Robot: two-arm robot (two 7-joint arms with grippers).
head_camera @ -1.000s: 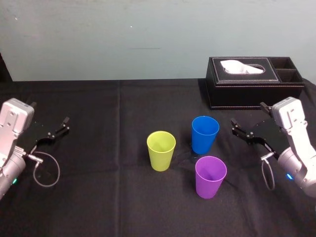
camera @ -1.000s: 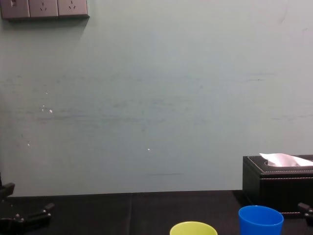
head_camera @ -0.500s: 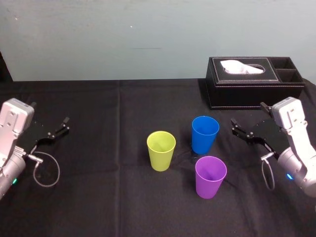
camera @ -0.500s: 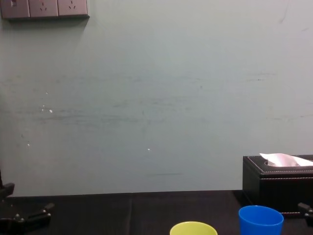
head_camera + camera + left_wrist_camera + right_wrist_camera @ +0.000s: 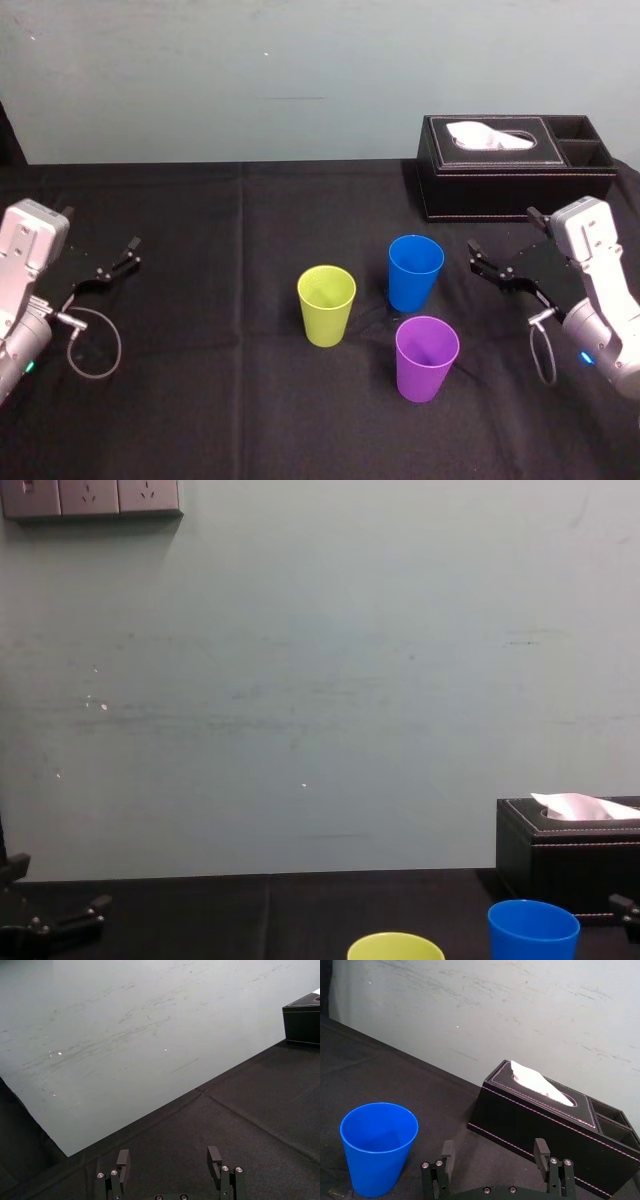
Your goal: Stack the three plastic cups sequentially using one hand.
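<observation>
A black cloth (image 5: 200,400) covers the table, and a pale grey-green wall (image 5: 300,60) rises behind it. Taking the blue cup (image 5: 415,272) as the marker: well to its left, near the table's edge, the left gripper (image 5: 168,1159) hangs a hand's width above the cloth, its two fingers spread apart and holding nothing. Just left of the blue cup and slightly nearer the robot stands the yellow-green cup (image 5: 326,305). Just in front of the blue cup, a touch to the right, stands the purple cup (image 5: 427,358). That makes three cups, all upright, mouths up, each apart from the others, none nested. Right of the blue cup the right gripper (image 5: 495,1149) hovers, its two fingers likewise parted and empty. Behind and to the right of the blue cup sits one black tissue box (image 5: 515,185), with a white tissue (image 5: 485,135) poking out. The chest view adds a row of three wall sockets (image 5: 90,498) high on the wall, and catches two cup rims, yellow-green and blue. The right wrist view looks past its fingers at the blue cup and the box.
</observation>
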